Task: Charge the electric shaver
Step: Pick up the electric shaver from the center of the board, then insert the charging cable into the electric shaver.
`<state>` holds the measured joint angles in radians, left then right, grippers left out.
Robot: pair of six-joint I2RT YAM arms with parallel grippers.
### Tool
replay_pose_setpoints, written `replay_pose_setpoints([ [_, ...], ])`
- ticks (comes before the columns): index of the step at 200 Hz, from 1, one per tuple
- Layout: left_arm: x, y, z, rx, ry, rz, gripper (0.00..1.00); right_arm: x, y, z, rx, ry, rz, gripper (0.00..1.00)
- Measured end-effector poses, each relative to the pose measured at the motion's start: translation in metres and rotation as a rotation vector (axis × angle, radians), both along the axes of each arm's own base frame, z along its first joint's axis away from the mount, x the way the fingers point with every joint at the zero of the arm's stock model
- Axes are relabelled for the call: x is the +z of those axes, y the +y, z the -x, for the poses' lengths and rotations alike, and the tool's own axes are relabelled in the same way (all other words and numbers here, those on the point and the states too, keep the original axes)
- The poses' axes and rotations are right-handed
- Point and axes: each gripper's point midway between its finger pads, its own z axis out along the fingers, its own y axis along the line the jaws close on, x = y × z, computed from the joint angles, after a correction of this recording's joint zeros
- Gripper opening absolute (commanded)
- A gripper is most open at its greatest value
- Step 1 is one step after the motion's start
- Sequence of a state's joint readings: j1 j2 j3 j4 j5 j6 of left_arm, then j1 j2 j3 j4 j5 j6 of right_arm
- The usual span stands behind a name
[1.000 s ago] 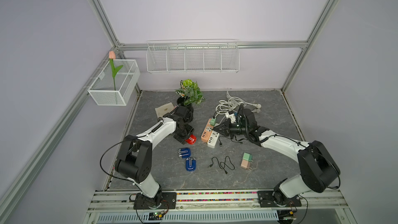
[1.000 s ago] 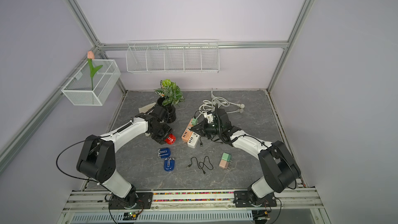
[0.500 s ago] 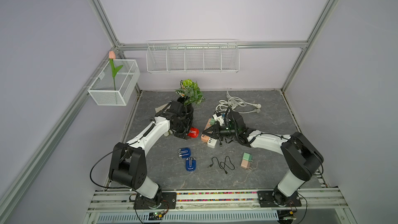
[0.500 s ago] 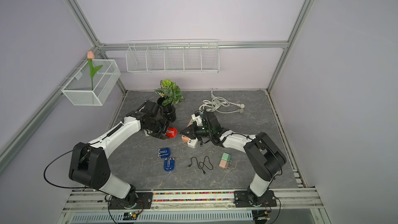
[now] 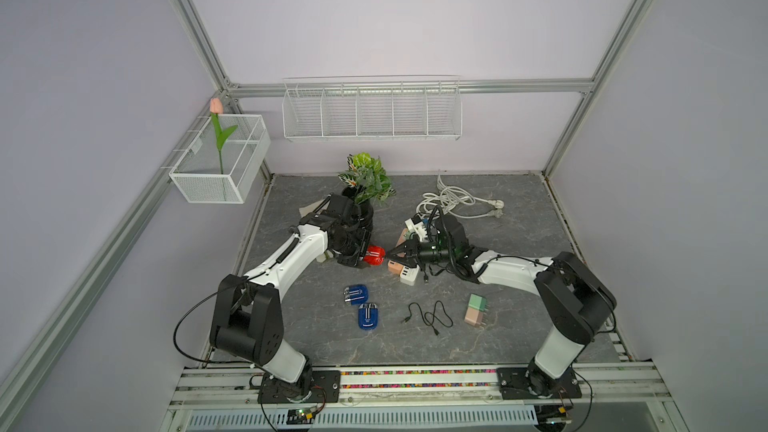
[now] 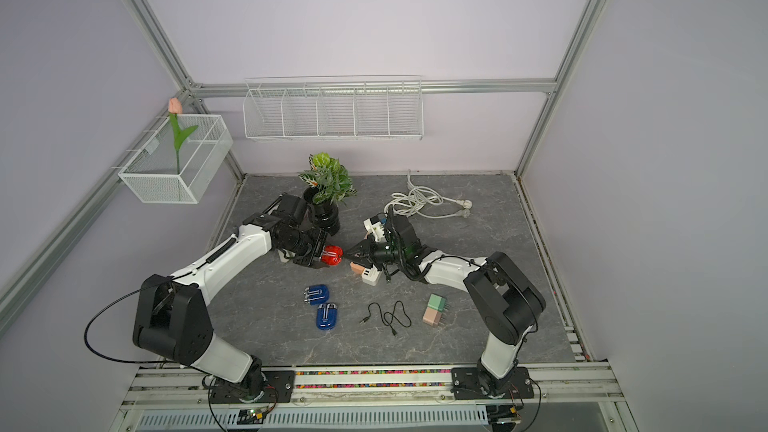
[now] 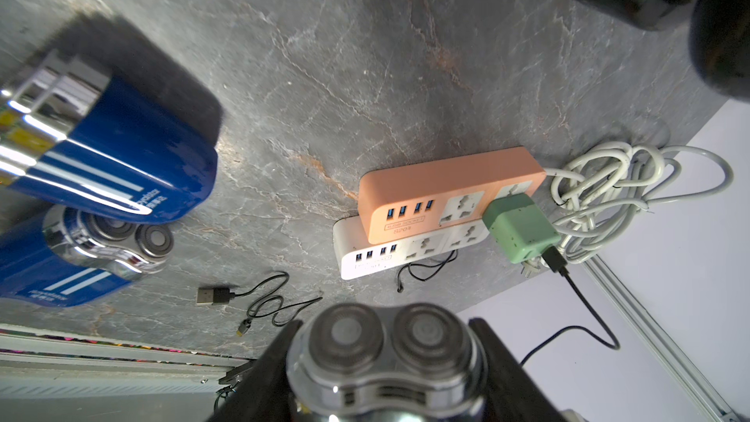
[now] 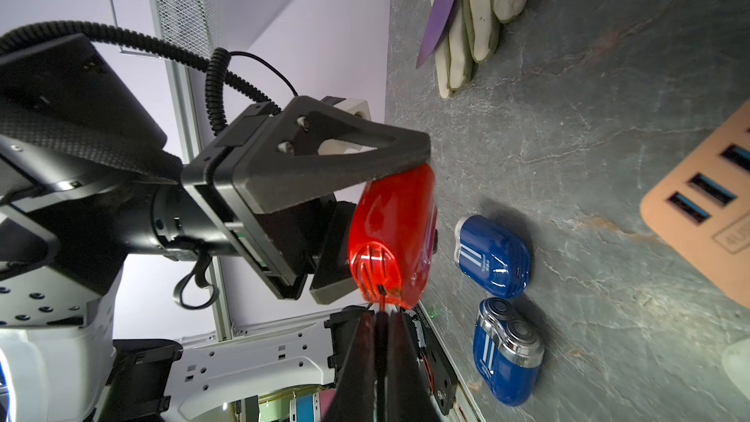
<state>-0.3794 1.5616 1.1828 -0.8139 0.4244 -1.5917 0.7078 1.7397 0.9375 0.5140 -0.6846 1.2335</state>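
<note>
- While I watch both top views, the left hand [image 5: 365,258] is clamped on the red shaver [image 5: 375,255], one finger on each flank. It holds the shaver just beside the USB end of the orange power strip [image 5: 395,266].
- The right hand [image 5: 390,258] reaches over that same end of the strip, and its tips meet the shaver's rear. From above I cannot make out what it carries.
- The right wrist view fills that in. The fingers [image 8: 357,359] are pressed together on a thin dark plug [image 8: 381,318], whose tip touches the small port [image 8: 381,289] in the shaver's red end.
- Only the left wrist view shows the shaver's other end, with two round cutter heads [image 7: 345,334] between the black fingers.
- That view alone also shows a green adapter [image 7: 519,229] seated in a socket of the strip, with a charging cable [image 7: 588,310] leaving it.
- A white power strip [image 7: 365,261] lies against the orange one.
- Two blue shavers [image 5: 356,294] and a loose cable [image 5: 428,317] lie on the surface [image 5: 519,209] near the strip's USB end.
</note>
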Motion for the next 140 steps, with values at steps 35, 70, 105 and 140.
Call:
replay_pose_setpoints([
  [35, 0.0001, 0.0001, -0.0002, 0.004, 0.002, 0.001, 0.00, 0.0055, 0.0043, -0.0053, -0.001, -0.012, -0.009, 0.07],
  [70, 0.0001, 0.0005, -0.0004, 0.010, 0.004, 0.002, 0.00, 0.0028, 0.0037, -0.0049, -0.001, -0.004, 0.003, 0.07],
  [105, 0.0001, 0.0007, -0.0007, 0.014, 0.006, 0.003, 0.00, 0.0016, 0.0034, -0.0045, 0.000, -0.003, 0.008, 0.07],
  [140, 0.0007, -0.0001, -0.0013, 0.017, 0.005, 0.008, 0.00, -0.0019, 0.0024, -0.0036, 0.002, 0.000, 0.020, 0.07],
])
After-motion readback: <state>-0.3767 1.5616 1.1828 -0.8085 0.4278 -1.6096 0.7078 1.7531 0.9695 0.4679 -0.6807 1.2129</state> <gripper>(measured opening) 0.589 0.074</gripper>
